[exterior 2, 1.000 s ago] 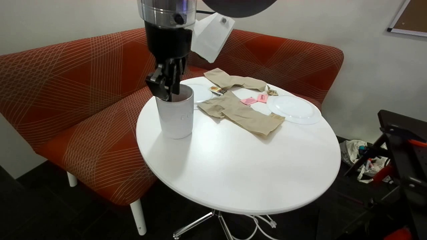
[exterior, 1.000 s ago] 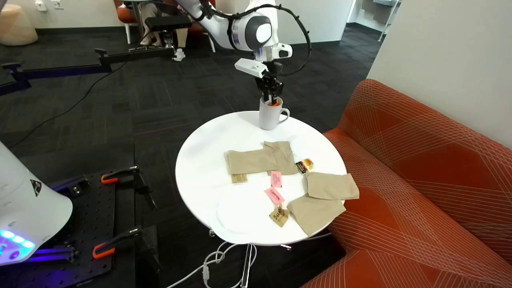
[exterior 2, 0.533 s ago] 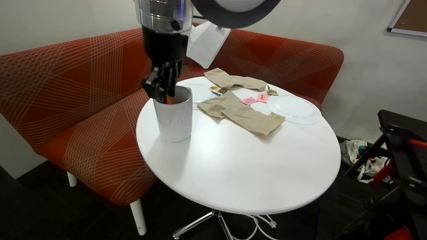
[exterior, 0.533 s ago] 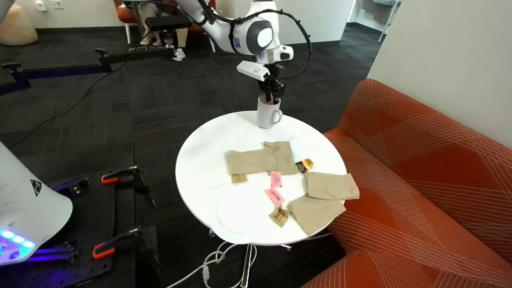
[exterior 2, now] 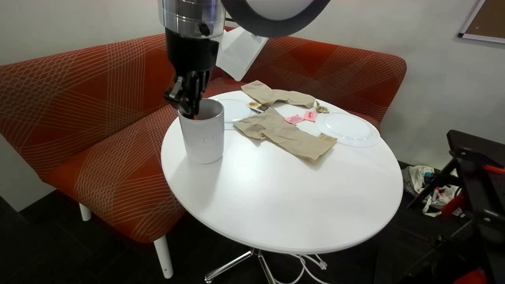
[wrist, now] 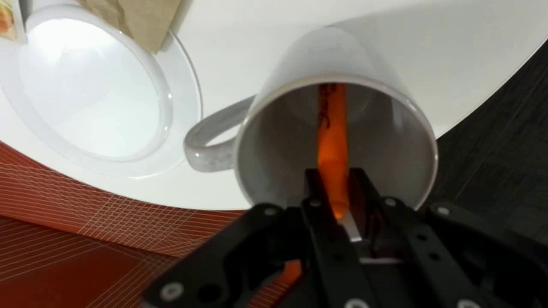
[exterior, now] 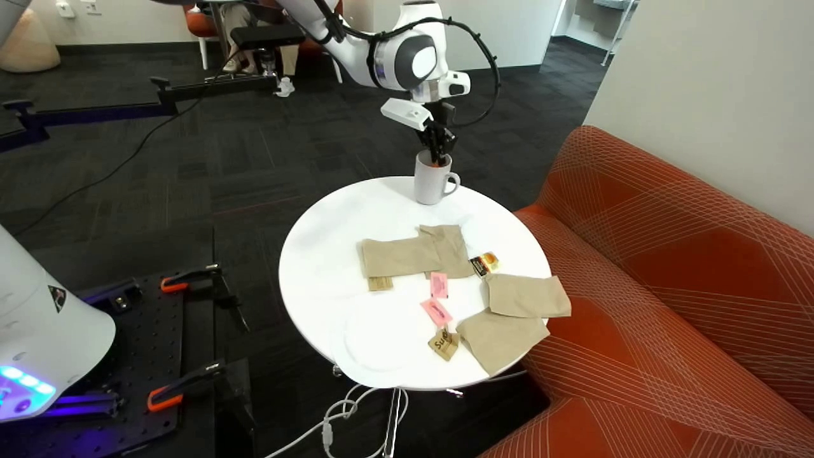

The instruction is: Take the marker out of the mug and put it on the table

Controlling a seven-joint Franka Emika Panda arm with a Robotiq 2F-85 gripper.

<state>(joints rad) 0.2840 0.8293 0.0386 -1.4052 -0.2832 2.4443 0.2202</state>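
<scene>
The white mug (exterior: pixel 425 187) stands near the edge of the round white table (exterior: pixel 331 235); it also shows at the left in an exterior view (exterior 2: pixel 205 142). The wrist view looks into the mug (wrist: pixel 325 55), its handle to the left. The orange-red marker (wrist: pixel 332 141) leans inside it, with dark writing toward the mug's bottom. My gripper (wrist: pixel 334 172) points down at the mug's mouth, its two black fingers closed around the marker's near end. In the exterior views the fingertips (exterior: pixel 437 162) (exterior 2: pixel 190 113) reach the rim, and only a bit of orange shows.
Brown napkins (exterior: pixel 404 256), pink packets (exterior: pixel 439 284) and a sauce packet (exterior: pixel 484 263) lie on the table. A clear plate (wrist: pixel 94 94) lies close to the mug's handle; a further clear plate (exterior 2: pixel 347 129) lies farther off. A red sofa (exterior: pixel 636 305) borders the table.
The fingers have closed together on the marker at the mug's mouth. The mug has shifted slightly, and its handle swung inward and then back out.
</scene>
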